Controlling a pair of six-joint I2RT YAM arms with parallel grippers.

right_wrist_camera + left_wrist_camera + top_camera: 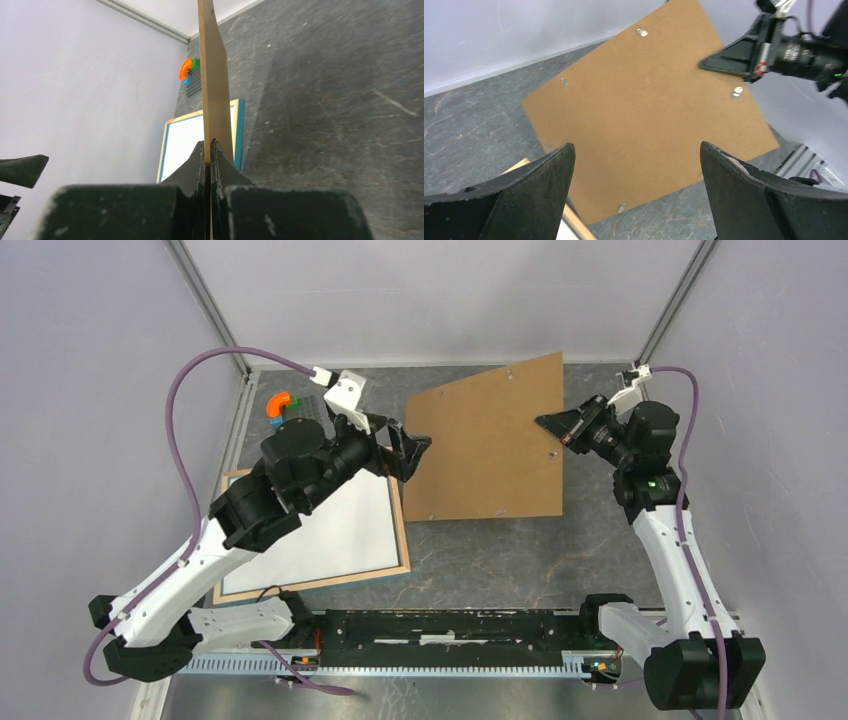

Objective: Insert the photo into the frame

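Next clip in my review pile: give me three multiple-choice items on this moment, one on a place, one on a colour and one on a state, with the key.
1. The frame lies:
A. flat on the left side of the table
B. flat on the right side
C. lifted in the air

2. The board clamped in the right gripper is:
A. blue
B. brown
C. white

3. The left gripper is:
A. shut on the board
B. shut on nothing
C. open, holding nothing

Key:
1 A, the top view shows it flat on the left.
2 B, it looks brown in every view.
3 C, its wrist view shows the fingers wide apart, with the board beyond them.
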